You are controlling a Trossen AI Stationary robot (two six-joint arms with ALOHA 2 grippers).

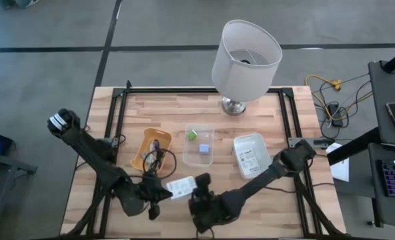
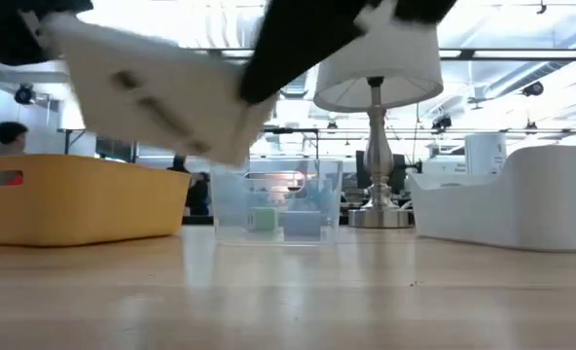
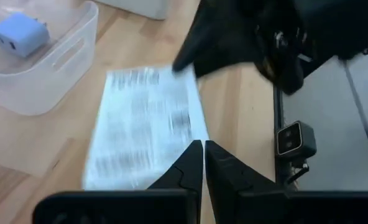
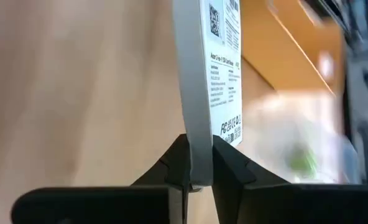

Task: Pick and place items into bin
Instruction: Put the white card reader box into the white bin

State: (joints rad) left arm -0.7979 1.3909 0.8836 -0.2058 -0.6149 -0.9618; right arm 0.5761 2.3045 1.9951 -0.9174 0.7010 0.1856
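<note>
White packet (image 4: pixel 199 81) sits pinched edge-on in our right end effector (image 4: pixel 196 177); the left end effector (image 3: pixel 202 162), shut and empty, waits nearby. Next we carry it to the clear bin (image 1: pixel 200 145).

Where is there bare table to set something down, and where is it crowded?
Free: the back left corner of the table beside the lamp, and the front right corner. Crowded: the middle row of yellow bin, clear bin and white bin, and the front, where both grippers meet at the white packet.

Both arms are dark, jointed tubes; the left arm (image 1: pixel 91 152) has a white-banded base, fingers (image 3: pixel 234 177) tapering to wedges.
</note>
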